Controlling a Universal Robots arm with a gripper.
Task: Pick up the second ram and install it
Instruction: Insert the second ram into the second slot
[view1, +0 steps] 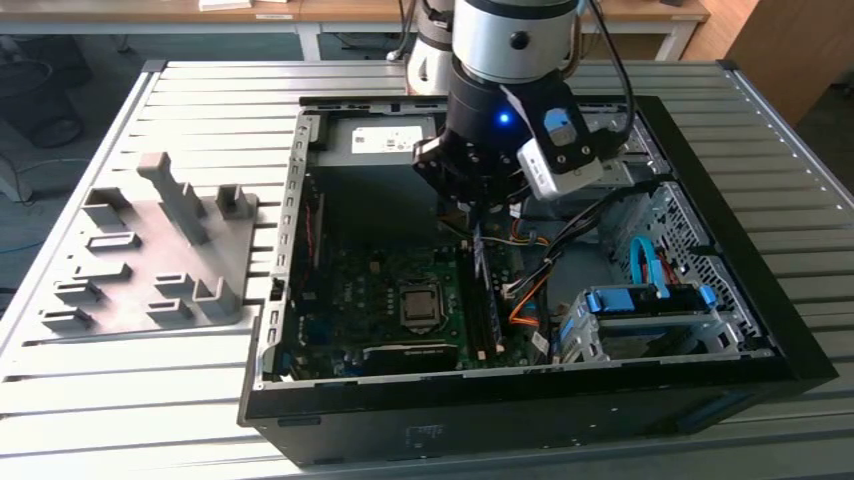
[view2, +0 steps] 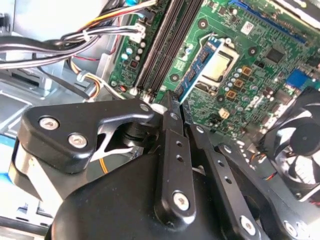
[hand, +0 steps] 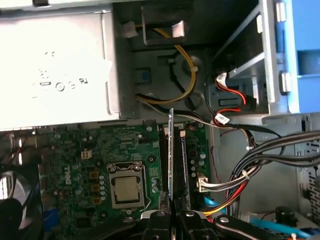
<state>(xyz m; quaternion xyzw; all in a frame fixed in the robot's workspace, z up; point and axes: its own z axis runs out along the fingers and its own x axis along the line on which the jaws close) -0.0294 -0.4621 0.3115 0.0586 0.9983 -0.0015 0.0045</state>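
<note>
My gripper (view1: 477, 212) reaches down into the open computer case (view1: 534, 400) and is shut on the second ram (view2: 202, 64), a narrow blue board with a white label. In the first wrist view the stick (hand: 171, 155) shows edge-on between the two black fingers (hand: 159, 221), standing upright. It hangs over the long black motherboard slots (hand: 182, 165), roughly in line with them, near the left-hand slot (hand: 163, 165). In the second wrist view the gripper (view2: 182, 112) pinches one end of the stick and the slots (view2: 165, 45) run beyond it.
The processor socket (hand: 126, 189) lies beside the slots. Bundled cables (hand: 265, 165) run on the slots' other side toward the blue drive cage (view1: 654, 300). A silver power supply (hand: 55, 65) sits at the case's far end, a fan (view2: 300, 145) near the board. A grey fixture (view1: 160, 250) lies on the table.
</note>
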